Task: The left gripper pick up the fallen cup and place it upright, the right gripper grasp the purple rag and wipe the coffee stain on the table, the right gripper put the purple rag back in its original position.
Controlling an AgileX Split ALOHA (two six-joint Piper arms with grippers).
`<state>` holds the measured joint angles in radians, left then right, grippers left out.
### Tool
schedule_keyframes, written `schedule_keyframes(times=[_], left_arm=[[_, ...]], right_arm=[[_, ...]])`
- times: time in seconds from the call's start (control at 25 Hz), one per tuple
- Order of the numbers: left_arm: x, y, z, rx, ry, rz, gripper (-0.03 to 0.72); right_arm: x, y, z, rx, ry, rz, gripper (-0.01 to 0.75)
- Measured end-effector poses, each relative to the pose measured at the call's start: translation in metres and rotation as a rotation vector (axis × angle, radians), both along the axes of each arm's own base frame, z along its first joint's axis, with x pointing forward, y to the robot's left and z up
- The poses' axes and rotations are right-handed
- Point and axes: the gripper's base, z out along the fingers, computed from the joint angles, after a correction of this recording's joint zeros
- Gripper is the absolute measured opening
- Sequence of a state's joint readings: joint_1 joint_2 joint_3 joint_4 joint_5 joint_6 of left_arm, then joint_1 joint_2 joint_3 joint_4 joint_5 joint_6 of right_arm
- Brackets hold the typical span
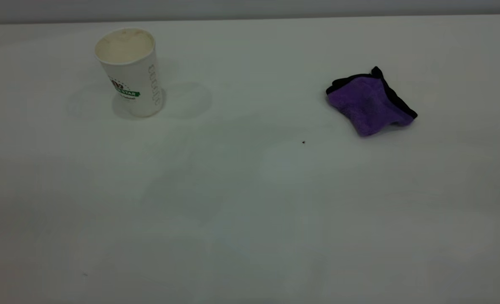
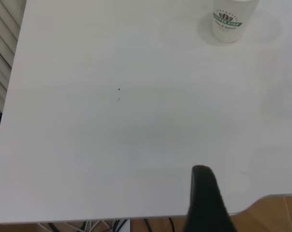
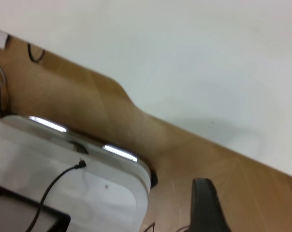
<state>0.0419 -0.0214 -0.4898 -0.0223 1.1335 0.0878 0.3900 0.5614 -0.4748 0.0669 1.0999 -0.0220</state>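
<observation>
The white paper cup (image 1: 129,71) stands upright at the far left of the white table (image 1: 250,211); its green logo band also shows in the left wrist view (image 2: 228,21). The purple rag (image 1: 370,103) lies crumpled at the far right, black edge showing. No coffee stain shows on the table, only a tiny dark speck (image 1: 303,142) near the middle. Neither gripper shows in the exterior view. The left gripper (image 2: 204,198) is a blurred black shape over the table's near edge, far from the cup. The right gripper (image 3: 206,205) hangs over the wooden floor, off the table.
The right wrist view shows the table's edge (image 3: 136,108), wooden floor and a white device (image 3: 64,179) with a black cable. The left wrist view shows a white slatted thing (image 2: 1,53) beyond the table's side and cables (image 2: 107,225) under its edge.
</observation>
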Motion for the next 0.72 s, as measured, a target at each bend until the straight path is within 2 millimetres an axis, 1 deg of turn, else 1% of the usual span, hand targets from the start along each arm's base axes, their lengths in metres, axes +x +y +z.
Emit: schedule_keyframes(times=[0.12, 0.2, 0.36, 0.52, 0.72], left_arm=[[0.000, 0.000, 0.000, 0.000, 0.000, 0.000, 0.526], [0.000, 0.000, 0.000, 0.001, 0.000, -0.001, 0.526], [0.000, 0.000, 0.000, 0.001, 0.000, -0.001, 0.526], [0.000, 0.000, 0.000, 0.001, 0.000, -0.001, 0.526], [0.000, 0.000, 0.000, 0.001, 0.000, -0.001, 0.526]], right_arm=[[-0.006, -0.003, 0.003, 0.020, -0.048, -0.002, 0.513], [-0.011, -0.006, 0.006, 0.045, -0.082, -0.034, 0.513], [-0.023, -0.017, 0.011, 0.084, -0.185, -0.202, 0.513], [-0.042, -0.025, 0.016, 0.095, -0.329, -0.361, 0.513], [-0.061, -0.025, 0.017, 0.115, -0.458, -0.388, 0.513]])
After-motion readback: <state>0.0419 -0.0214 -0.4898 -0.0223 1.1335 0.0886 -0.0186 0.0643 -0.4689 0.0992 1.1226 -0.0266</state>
